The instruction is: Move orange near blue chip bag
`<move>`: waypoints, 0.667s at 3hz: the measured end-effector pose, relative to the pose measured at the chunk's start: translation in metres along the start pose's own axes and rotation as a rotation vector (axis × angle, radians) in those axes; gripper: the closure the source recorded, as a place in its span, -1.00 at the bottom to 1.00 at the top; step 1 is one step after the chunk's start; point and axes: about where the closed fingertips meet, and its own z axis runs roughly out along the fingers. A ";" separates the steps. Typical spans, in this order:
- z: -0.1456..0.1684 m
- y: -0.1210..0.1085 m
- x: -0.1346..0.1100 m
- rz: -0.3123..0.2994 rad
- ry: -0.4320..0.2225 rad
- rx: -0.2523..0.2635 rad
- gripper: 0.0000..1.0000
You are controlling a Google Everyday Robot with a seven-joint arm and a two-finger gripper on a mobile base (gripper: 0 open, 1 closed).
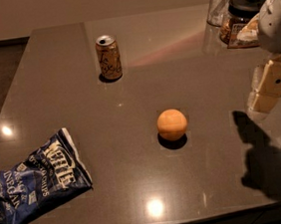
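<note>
Well off to the right, the end effector (270, 86) hangs above the bench (196, 73), carrying nothing; it is wide open. The orange (172, 124) sits alone near the middle of the bench, untouched, with bare surface all round it and the end effector well apart on its right. Further out, the blue chip bag (35, 182) lies flat and crumpled at the front left corner, well apart from the orange. A soda can (108, 57) stands upright toward the back left, and a clear glass (223, 1) and a dark-lidded jar (240, 16) crowd the back right corner behind the arm. Judging by this, the task is at its very start: the approach to the fruit, with no grasp made. The next move calls for bringing the end effector leftward and down over the orange, closing squarely on a round thing that would likely roll if nudged off-centre, then carrying it left and forward to set down just beside the bag.
</note>
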 end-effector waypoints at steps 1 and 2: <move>0.000 0.000 0.000 0.000 0.000 0.000 -1.00; 0.008 0.002 -0.017 -0.008 -0.054 -0.020 -1.00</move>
